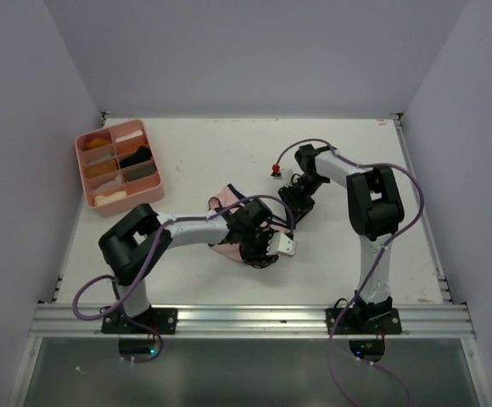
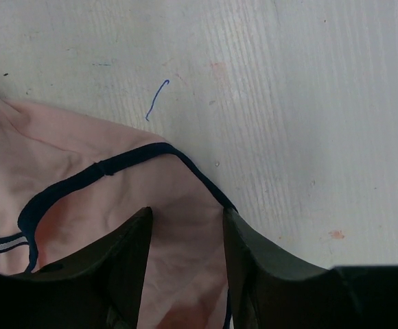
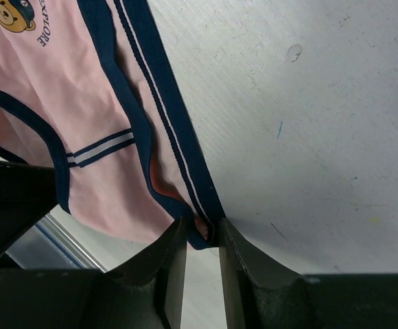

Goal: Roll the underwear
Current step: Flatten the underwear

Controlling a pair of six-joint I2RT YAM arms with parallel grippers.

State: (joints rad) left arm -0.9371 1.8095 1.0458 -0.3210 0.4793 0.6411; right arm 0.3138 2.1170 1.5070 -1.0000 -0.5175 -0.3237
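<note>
right pincer: we see its jaws a narrow gap apart, with the corner of the waistband sitting in that gap. We cannot tell whether the corner is nipped or lying loose.
left pincer: released, with its jaws well apart and low over the pink cloth. We see nothing clamped between them.
underwear: the pink pair lies unrolled on the table, mostly under the left arm in the top view. From the right tips it spreads toward 11 o'clock, and from the left tips toward 9 o'clock.
edging: the dark trim curves past the left tips at 12 o'clock, close to them.
tray: it sits well apart from the cloth at 10 o'clock, with its compartments filled.
step, as we judge it: we are setting up the first fold, and no roll has begun.
risk, snag: if the right pincer lifts with the corner caught, the waistband drags and the cloth bunches.
risk, thin bite: the left jaws sit near the hem, so closing there may catch one layer only and the roll would start crooked.
risk, slip: the cloth is soft on a smooth table, so a push without a hold may slide the whole piece instead of turning it.
risk, crowding: both wrists are near each other over one small piece, so they could knock together.
</note>
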